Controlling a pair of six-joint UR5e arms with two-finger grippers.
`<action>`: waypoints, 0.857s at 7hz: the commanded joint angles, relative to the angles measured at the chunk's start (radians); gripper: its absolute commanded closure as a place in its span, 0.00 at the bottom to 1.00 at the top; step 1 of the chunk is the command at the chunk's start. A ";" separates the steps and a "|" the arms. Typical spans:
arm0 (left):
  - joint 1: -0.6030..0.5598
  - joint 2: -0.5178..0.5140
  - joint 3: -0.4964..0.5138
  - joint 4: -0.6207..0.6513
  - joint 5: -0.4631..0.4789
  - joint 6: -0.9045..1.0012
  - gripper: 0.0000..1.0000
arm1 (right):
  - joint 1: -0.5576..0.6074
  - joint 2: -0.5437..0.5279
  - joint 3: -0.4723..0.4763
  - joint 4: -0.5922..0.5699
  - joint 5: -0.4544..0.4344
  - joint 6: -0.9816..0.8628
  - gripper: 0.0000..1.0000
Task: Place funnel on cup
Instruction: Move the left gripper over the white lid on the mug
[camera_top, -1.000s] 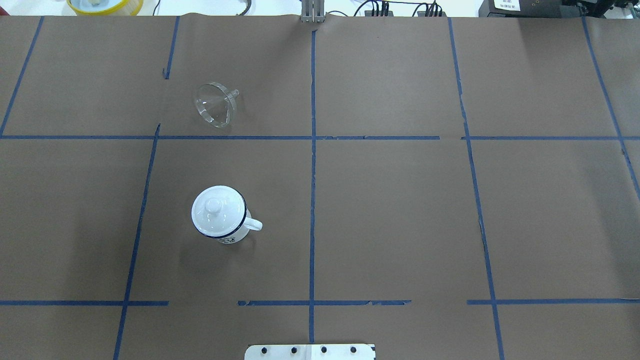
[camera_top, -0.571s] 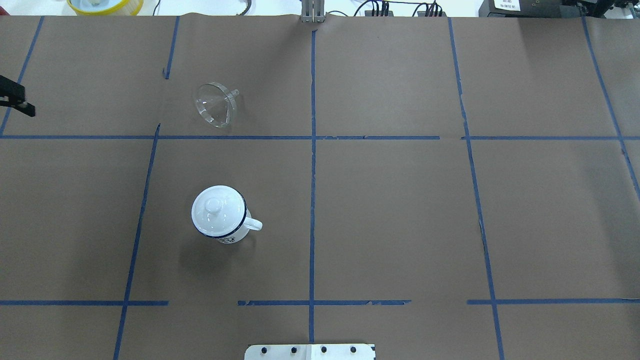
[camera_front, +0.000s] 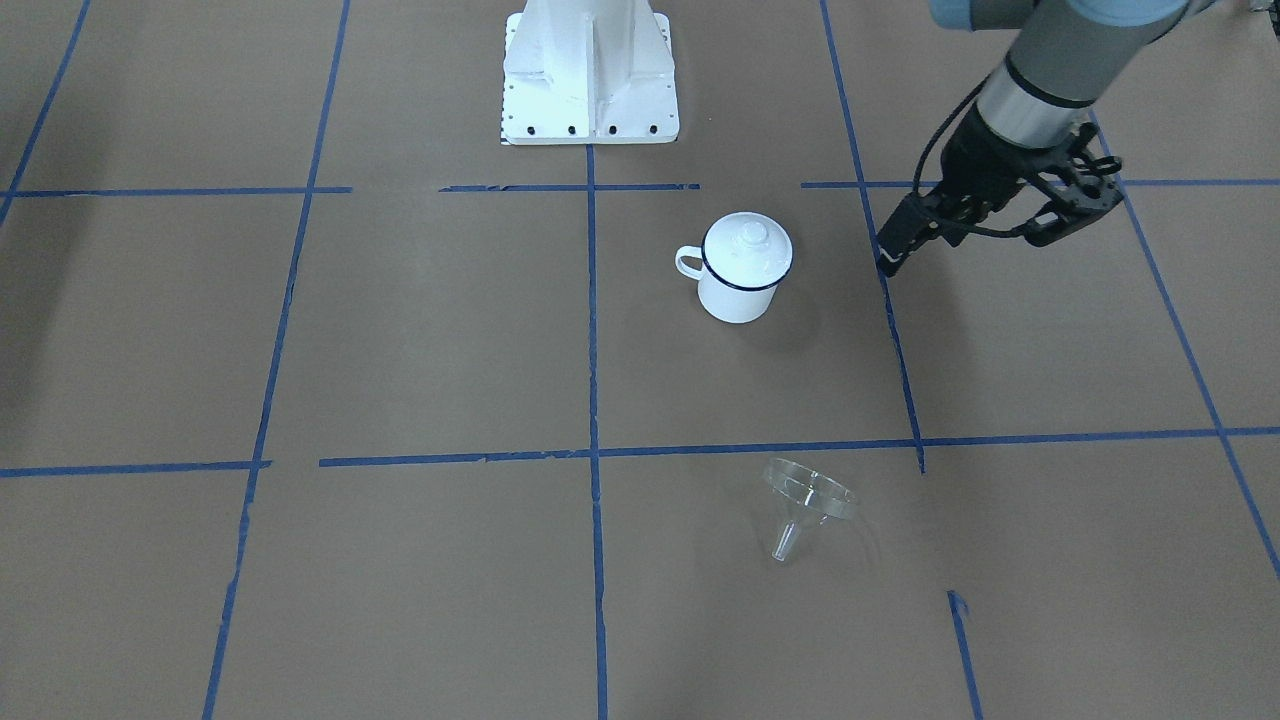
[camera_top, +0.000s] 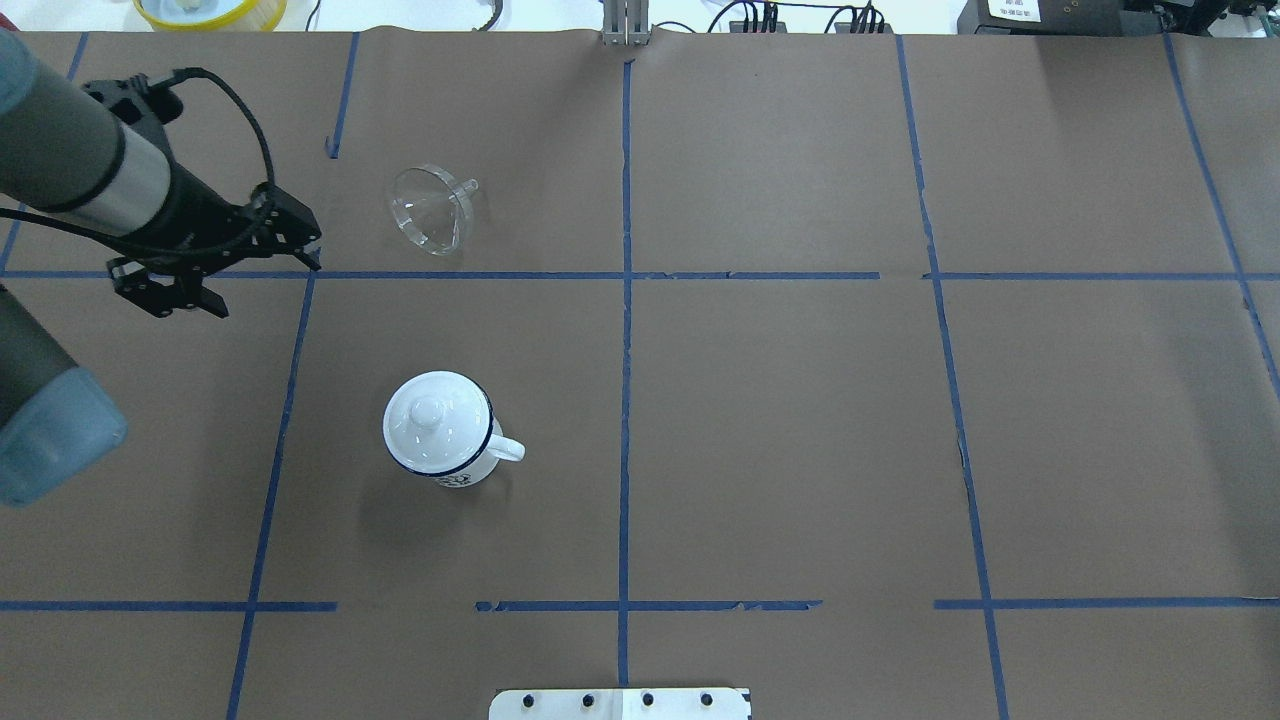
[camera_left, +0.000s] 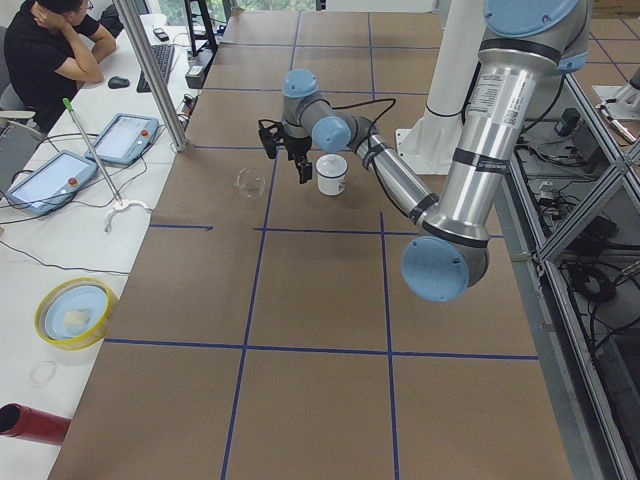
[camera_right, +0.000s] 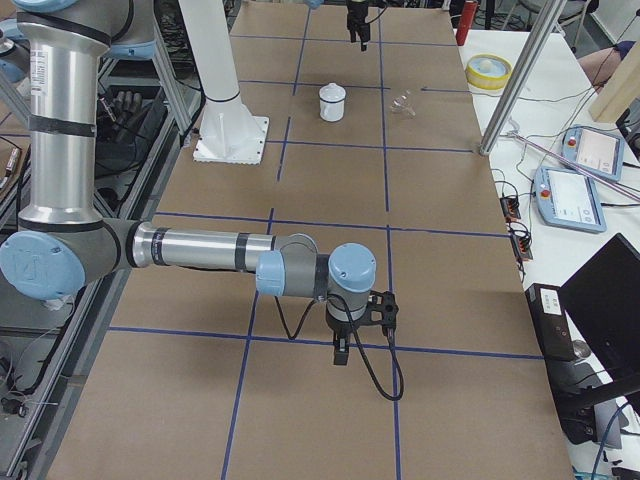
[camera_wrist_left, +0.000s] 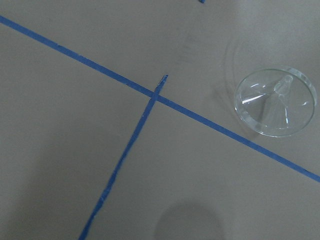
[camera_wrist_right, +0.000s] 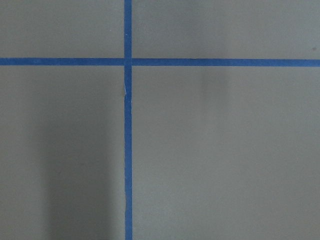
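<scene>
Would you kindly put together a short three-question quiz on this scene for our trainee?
1. Multiple choice: what covers the cup? A: a lid. B: a saucer. C: nothing.
2. True or false: the funnel lies on the table, apart from the cup.
3. Short answer: which claw is nearer the funnel?

Key: 1. A. 2. True. 3. The left claw.

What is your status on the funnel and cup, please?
Left gripper open, empty, short of funnel. Right gripper distant, open, empty. Funnel on its side, apart from cup. Lid covers cup.
</scene>
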 joint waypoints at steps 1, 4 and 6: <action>0.166 -0.083 0.005 0.089 0.157 -0.141 0.02 | 0.000 0.000 0.000 0.000 0.000 0.000 0.00; 0.233 -0.124 0.048 0.086 0.178 -0.168 0.07 | 0.000 0.000 0.000 0.000 0.000 0.000 0.00; 0.245 -0.122 0.048 0.039 0.170 -0.206 0.12 | 0.000 0.000 0.000 0.000 0.000 0.000 0.00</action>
